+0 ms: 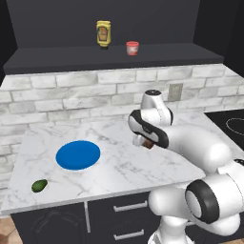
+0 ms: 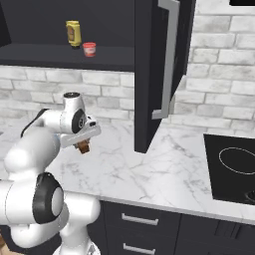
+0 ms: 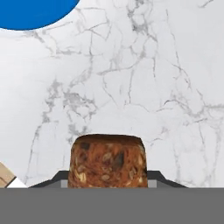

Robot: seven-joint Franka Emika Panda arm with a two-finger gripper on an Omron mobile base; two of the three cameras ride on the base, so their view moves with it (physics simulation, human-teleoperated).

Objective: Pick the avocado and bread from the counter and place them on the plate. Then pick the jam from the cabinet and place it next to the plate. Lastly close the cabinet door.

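A brown seeded chunk of bread [image 3: 107,161] sits between my dark fingertips, and my gripper [image 1: 145,142] is shut on it just above the white marble counter [image 1: 143,164]. From the right side the bread [image 2: 83,146] hangs under the hand. The blue plate [image 1: 78,155] lies to the gripper's left, and its edge shows as the plate [image 3: 35,11] in the hand view. The dark green avocado [image 1: 39,185] rests near the counter's front left corner. On the cabinet shelf [image 1: 114,59] stands the red jam [image 1: 132,47]. The cabinet door [image 2: 160,69] stands open.
A yellow bottle [image 1: 103,34] stands on the shelf left of the jam. A black cooktop [image 2: 234,167] lies at the counter's right end. The open door hangs over the counter to the right of my arm. A wall outlet [image 1: 175,92] is behind the arm.
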